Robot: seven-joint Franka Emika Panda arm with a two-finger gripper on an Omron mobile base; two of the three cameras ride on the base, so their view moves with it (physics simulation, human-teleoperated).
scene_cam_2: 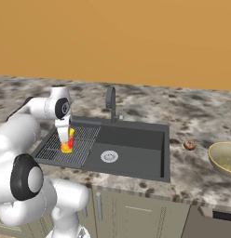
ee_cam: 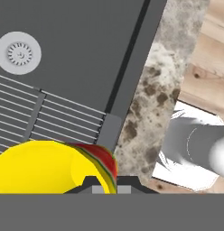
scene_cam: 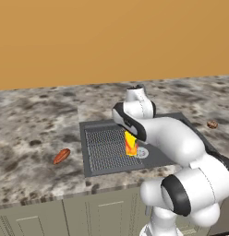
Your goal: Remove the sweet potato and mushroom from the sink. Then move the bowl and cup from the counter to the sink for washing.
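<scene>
My gripper point(scene_cam_2: 66, 133) is shut on the rim of the small yellow cup point(scene_cam_2: 67, 142) with its red-orange mark. It holds the cup low over the ribbed drainer grid at the left of the dark grey sink point(scene_cam_2: 131, 139). In the hand view the cup point(ee_cam: 41, 167) sits right at my fingertips, above the grid and near the round drain point(ee_cam: 18, 52). The sweet potato point(scene_cam: 61, 156) lies on the counter left of the sink. On the counter to the sink's right rests the mushroom point(scene_cam_2: 189, 145), with the tan-gold bowl point(scene_cam_2: 224, 158) beyond it at the picture's edge.
The grey faucet point(scene_cam_2: 111, 103) stands at the sink's back rim. Speckled stone counter point(scene_cam: 33, 129) surrounds the basin, with cabinet fronts point(scene_cam_2: 136, 214) below its front edge. An orange wall rises behind. My own arm point(scene_cam: 181, 143) reaches across the sink's left half.
</scene>
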